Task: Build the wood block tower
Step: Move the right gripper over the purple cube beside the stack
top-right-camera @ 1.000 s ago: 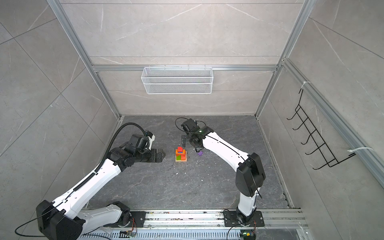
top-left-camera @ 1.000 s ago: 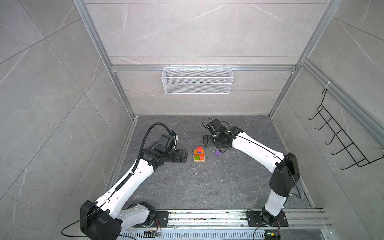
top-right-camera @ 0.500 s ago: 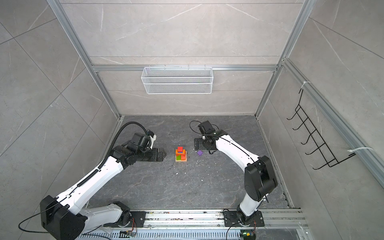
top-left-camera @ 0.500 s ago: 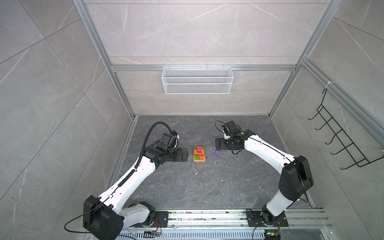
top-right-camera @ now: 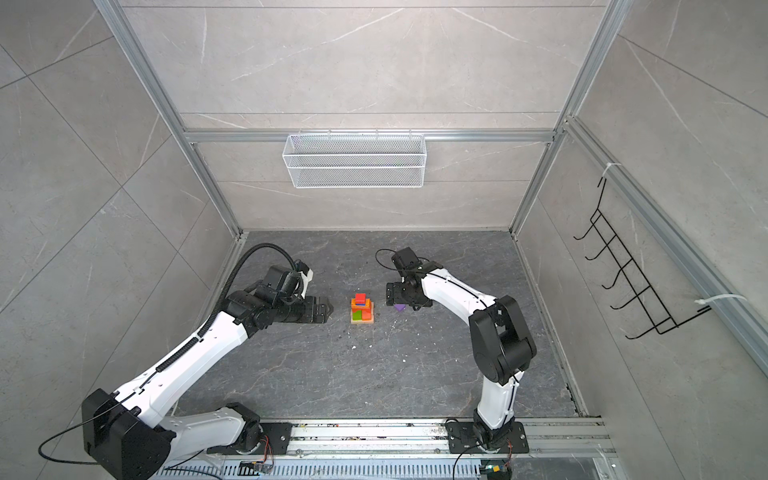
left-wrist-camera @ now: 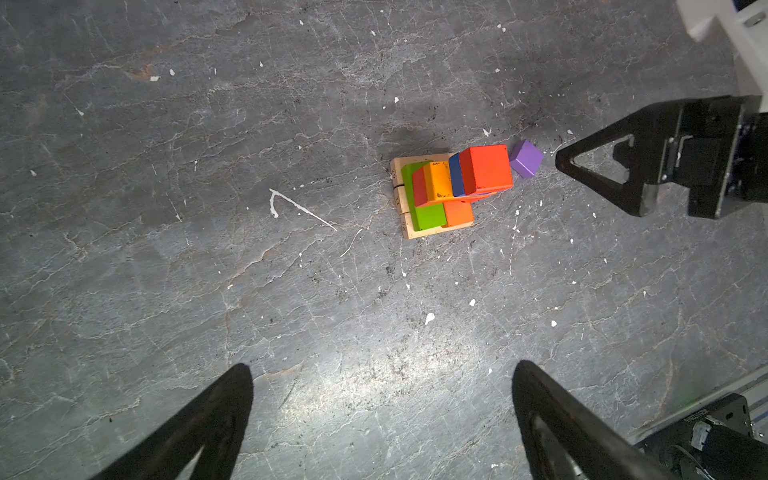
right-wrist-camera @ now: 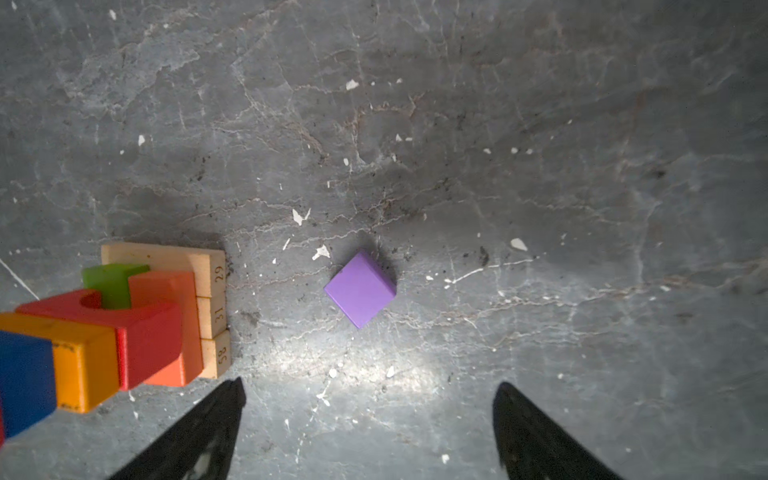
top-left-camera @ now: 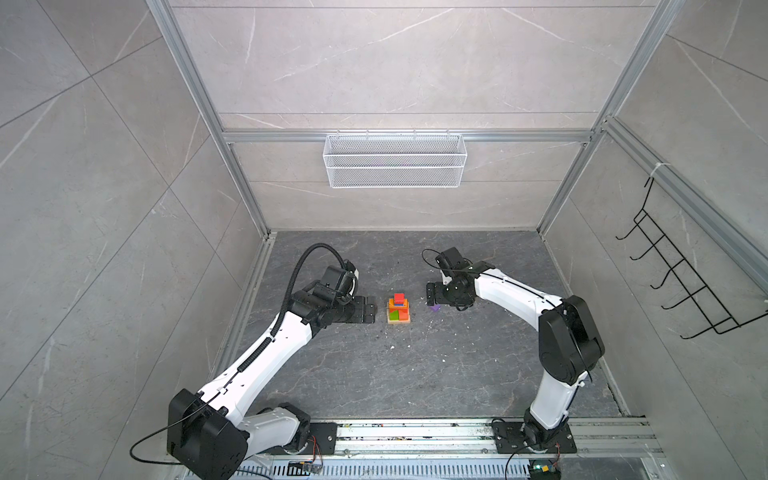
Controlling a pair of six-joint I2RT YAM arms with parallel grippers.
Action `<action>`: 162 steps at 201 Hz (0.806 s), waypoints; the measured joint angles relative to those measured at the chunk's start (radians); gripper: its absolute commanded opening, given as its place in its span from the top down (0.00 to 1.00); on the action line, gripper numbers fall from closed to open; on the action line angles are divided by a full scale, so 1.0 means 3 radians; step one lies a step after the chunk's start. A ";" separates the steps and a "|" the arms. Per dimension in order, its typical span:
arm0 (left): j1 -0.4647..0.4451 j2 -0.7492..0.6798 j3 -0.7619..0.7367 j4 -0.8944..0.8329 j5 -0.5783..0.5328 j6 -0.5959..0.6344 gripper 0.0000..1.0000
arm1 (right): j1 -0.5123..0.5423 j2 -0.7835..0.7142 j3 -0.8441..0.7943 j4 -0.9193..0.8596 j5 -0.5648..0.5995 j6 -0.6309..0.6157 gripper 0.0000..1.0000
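Note:
The wood block tower (top-left-camera: 399,309) (top-right-camera: 361,309) stands mid-floor: tan base bars, green and orange-red slabs, then orange, red and blue pieces with a red cube on top (left-wrist-camera: 486,168). It also shows in the right wrist view (right-wrist-camera: 124,316). A loose purple cube (top-left-camera: 435,308) (top-right-camera: 400,307) (right-wrist-camera: 360,289) lies on the floor just right of it. My right gripper (top-left-camera: 430,293) (right-wrist-camera: 370,384) hovers open by the purple cube, nothing between its fingers. My left gripper (top-left-camera: 370,312) (left-wrist-camera: 380,370) stays open and empty, just left of the tower.
A white wire basket (top-left-camera: 395,160) hangs on the back wall. A black hook rack (top-left-camera: 681,282) is on the right wall. The metal rail (top-left-camera: 415,432) with both arm bases runs along the front. White specks dot the grey stone floor (top-left-camera: 395,374).
My right gripper has swung right, away from the tower, and come down by the purple cube. The left arm has barely moved.

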 measured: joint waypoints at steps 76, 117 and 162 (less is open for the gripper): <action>0.0000 0.0004 0.0000 0.0001 0.0010 -0.0010 0.01 | 0.0000 0.0266 -0.0120 0.0329 -0.0164 0.0942 0.19; 0.0000 0.0004 0.0000 0.0001 0.0018 -0.0013 0.01 | 0.0000 0.0357 -0.0148 0.0481 -0.0165 0.1204 0.25; 0.0000 0.0004 0.0000 0.0001 0.0020 -0.0013 0.01 | 0.0004 0.0477 -0.0060 0.0505 -0.0136 0.1274 0.33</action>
